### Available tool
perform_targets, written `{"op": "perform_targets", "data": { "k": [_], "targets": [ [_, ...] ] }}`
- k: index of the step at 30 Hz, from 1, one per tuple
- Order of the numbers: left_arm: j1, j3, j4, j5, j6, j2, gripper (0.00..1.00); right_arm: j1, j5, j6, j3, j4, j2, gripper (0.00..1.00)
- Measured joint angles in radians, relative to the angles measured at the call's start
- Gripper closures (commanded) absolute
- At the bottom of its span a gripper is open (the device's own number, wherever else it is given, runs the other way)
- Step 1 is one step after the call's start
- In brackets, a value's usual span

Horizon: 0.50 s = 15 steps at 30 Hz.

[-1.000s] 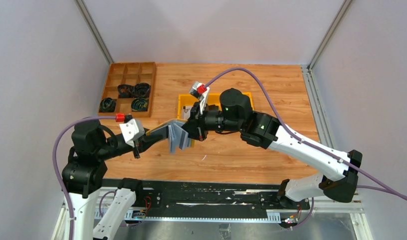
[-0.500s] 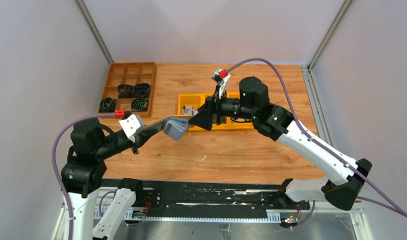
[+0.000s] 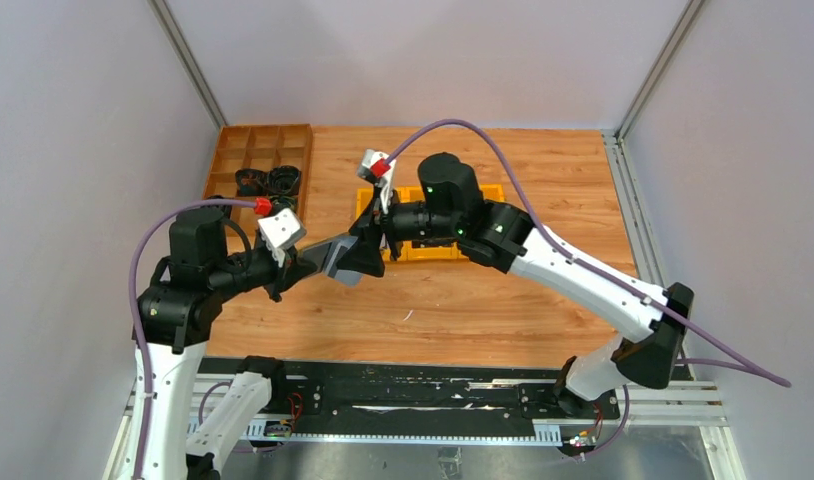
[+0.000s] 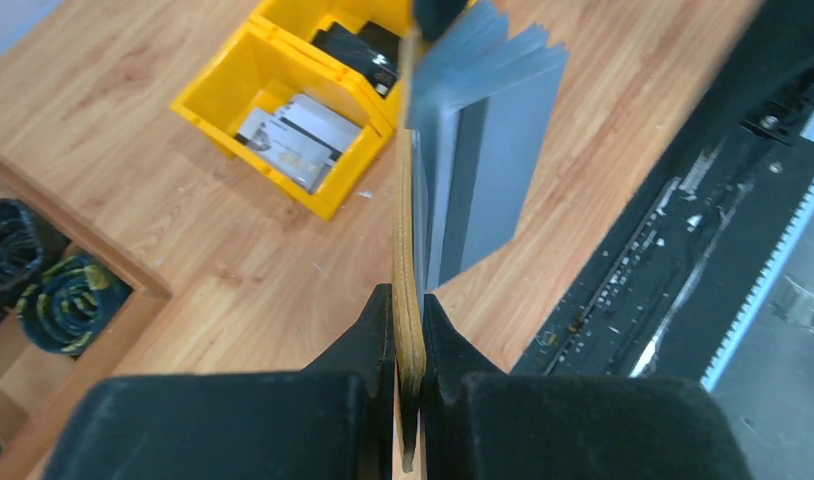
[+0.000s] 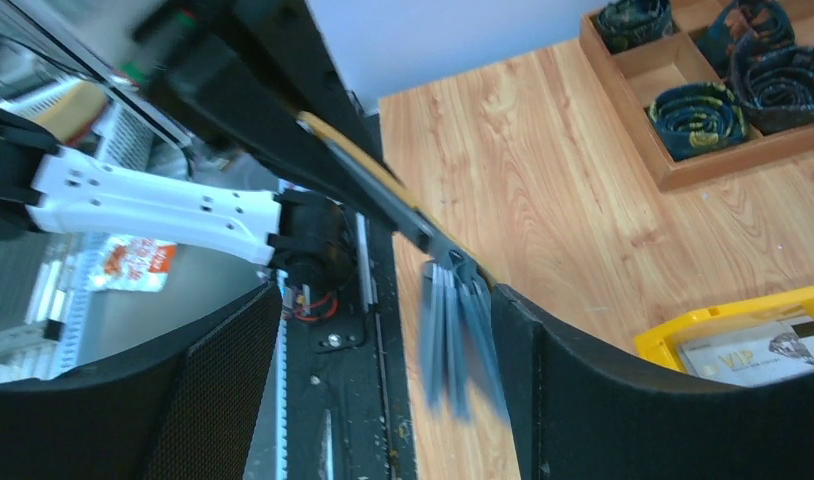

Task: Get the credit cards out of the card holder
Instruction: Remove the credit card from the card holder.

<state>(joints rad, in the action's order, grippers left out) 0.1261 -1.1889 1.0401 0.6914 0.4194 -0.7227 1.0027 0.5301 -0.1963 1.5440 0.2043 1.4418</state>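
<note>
From above, my right arm [image 3: 543, 265] is at the mustard-yellow folding card holder [image 3: 341, 262], held aloft over the wooden desk's [image 3: 483, 300] middle. I judge another card pull is due.

Left wrist: the left fingers [image 4: 368, 335] are clenched on the holder's yellow flap, and silvery flat plastic credit cards [image 4: 295, 138] lie binned.

Right wrist: the right fingers [image 5: 583, 400] are spread, straddling the grey pleats.

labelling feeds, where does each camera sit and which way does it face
top external: above and behind the bases, looking down on the table; both arms show, meeting at the card holder.
left wrist: looks along the left gripper, shut on the card holder's edge; only its fingers show.
right wrist: faces back toward the left arm; the open right gripper flanks the grey pleats.
shared: both wrist views show the card holder and a yellow bin.
</note>
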Motion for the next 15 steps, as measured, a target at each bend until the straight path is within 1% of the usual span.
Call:
{"op": "perform_targets", "data": {
  "k": [3,6,7,15],
  "targets": [
    [0.0,-0.022,0.058,0.034,0.016,-0.015,0.99,0.008,-0.007,0.068,0.018,0.037,0.053,0.19],
    [0.0,-0.032,0.106,0.07,0.035,-0.019,1.0,0.01,-0.037,0.14,0.02,0.085,0.07,0.18],
    [0.0,-0.037,0.124,0.087,0.042,-0.019,1.0,0.011,-0.061,0.178,0.02,0.112,0.07,0.17],
    [0.0,-0.063,0.197,0.201,0.085,-0.042,1.0,0.016,-0.125,0.33,0.016,0.171,0.035,0.16]
  ]
}}
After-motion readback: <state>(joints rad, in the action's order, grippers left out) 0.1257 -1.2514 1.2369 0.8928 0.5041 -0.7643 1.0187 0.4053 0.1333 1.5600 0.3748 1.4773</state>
